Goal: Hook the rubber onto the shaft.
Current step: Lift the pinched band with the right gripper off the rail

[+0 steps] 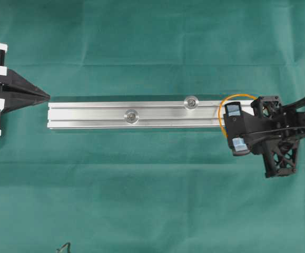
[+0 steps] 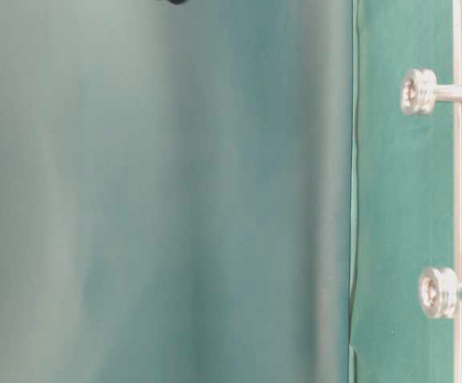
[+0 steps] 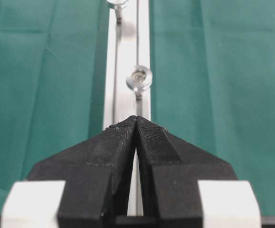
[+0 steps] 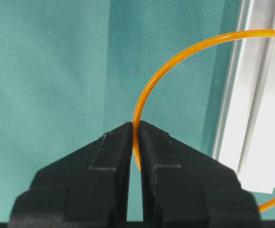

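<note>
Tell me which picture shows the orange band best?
The right wrist view: the band fills it, pinched in the right hand beside the rail. Overhead it is a thin arc. The other two views miss it.

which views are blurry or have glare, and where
Table-level view: a blurred grey-green mass fills the left; the metal pegs are sharp. Left wrist view: far aluminium rail soft, washed out. Right wrist view: thin orange rubber band sharp, rail overexposed. Overhead view: evenly lit.

The right tool [image 1: 235,129] hides part of the rubber [image 1: 236,97].
</note>
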Available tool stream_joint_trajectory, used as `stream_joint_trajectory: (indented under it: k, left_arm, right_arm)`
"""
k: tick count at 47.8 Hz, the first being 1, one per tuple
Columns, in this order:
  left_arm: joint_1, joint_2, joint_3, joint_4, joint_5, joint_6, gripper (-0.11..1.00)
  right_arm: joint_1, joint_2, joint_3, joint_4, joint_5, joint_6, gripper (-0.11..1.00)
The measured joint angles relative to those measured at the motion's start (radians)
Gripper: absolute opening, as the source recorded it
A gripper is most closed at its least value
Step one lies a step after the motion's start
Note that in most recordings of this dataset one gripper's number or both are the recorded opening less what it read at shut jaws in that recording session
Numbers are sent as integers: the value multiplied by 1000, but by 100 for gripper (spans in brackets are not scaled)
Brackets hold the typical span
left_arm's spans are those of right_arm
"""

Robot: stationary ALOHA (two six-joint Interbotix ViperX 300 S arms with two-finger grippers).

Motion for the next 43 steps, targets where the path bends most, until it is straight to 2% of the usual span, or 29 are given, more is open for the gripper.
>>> stream_joint_trajectory:
  k: [26,32,43]
  left_arm:
    - [0,0,0,0,0,0,0]
    - [0,0,0,0,0,0,0]
    - [0,0,0,0,0,0,0]
  right_arm:
    - [-26,-129,-169,-138,334,-2,7]
    - [-28,-130,-199,-149,379,-2,7]
    - [-28,-132,-210,-150,390,0,7]
